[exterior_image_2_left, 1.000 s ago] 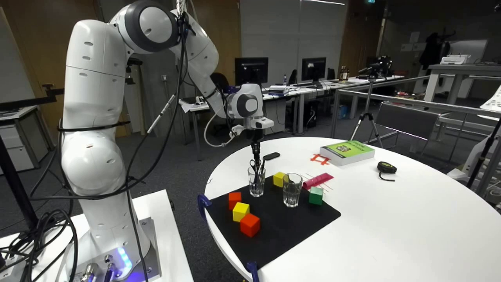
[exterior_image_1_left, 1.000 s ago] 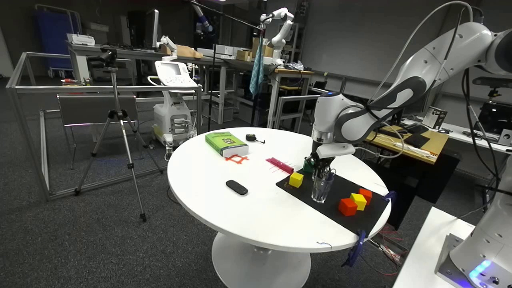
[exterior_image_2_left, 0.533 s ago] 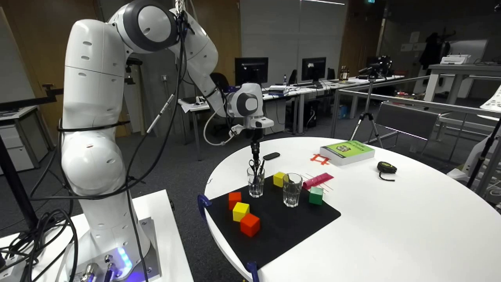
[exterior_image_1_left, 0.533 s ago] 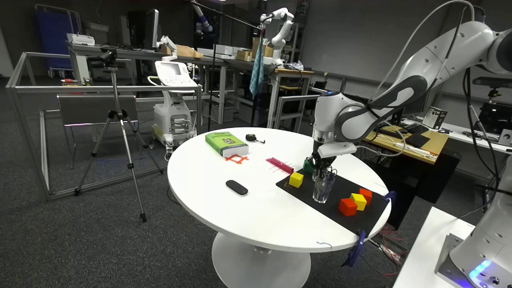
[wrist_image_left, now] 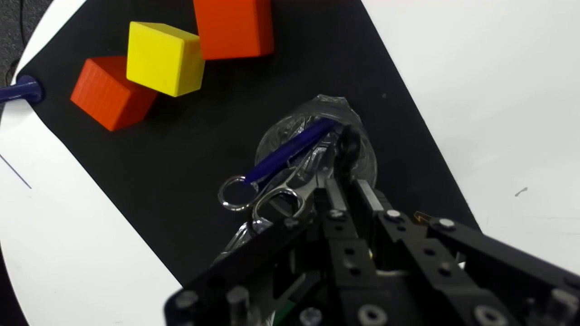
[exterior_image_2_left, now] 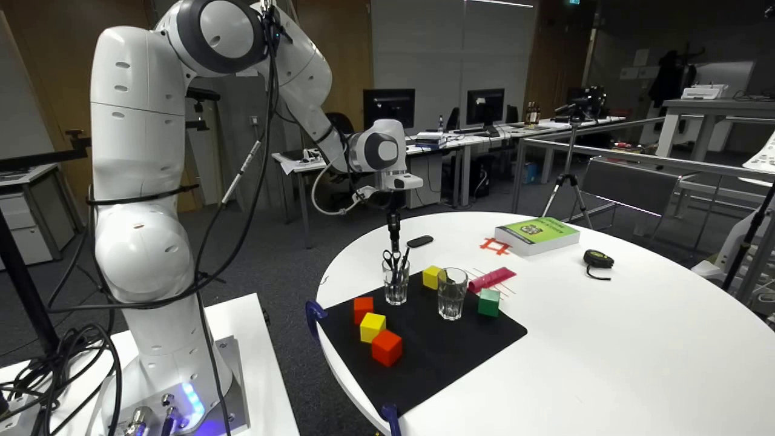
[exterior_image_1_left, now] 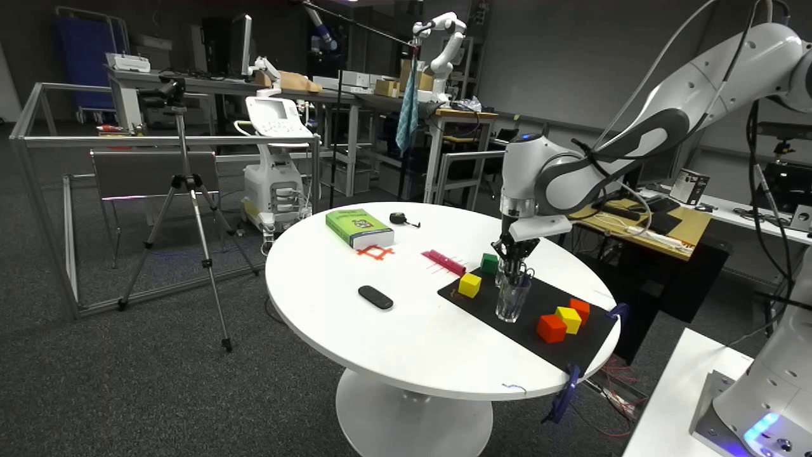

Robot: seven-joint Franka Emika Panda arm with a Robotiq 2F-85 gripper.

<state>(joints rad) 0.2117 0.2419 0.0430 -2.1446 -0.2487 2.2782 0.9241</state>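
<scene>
Toward the edge of the round white table [exterior_image_1_left: 406, 343] nearest the arm's base [exterior_image_2_left: 166, 375], a black mat [exterior_image_2_left: 448, 363] bears a tumbler [exterior_image_2_left: 396, 295] of metal-looped scissors [wrist_image_left: 278, 201] and a blue pen [wrist_image_left: 290, 149]. At the tumbler's mouth the gripper [wrist_image_left: 350, 186] pinches a black handle [wrist_image_left: 348, 151] (too dark to name further). A second tumbler [exterior_image_2_left: 451, 300] stands near; two red cubes [exterior_image_2_left: 387, 348] flank a yellow cube [exterior_image_2_left: 373, 327] toward the mat's outer edge, and a green cube [exterior_image_2_left: 489, 303] sits near another corner.

A round white pedestal table [exterior_image_1_left: 406, 330] carried a black mat [exterior_image_2_left: 448, 369] at its edge, blue clamps [exterior_image_1_left: 562, 403] at two corners. A thick green-covered book [exterior_image_2_left: 536, 235] lay just beside an orange-red lattice [exterior_image_2_left: 495, 246]; a black tape measure [exterior_image_2_left: 598, 259], a pink trough-shaped piece [exterior_image_2_left: 492, 278] and a black remote-shaped object [exterior_image_1_left: 375, 297] lay apart.
</scene>
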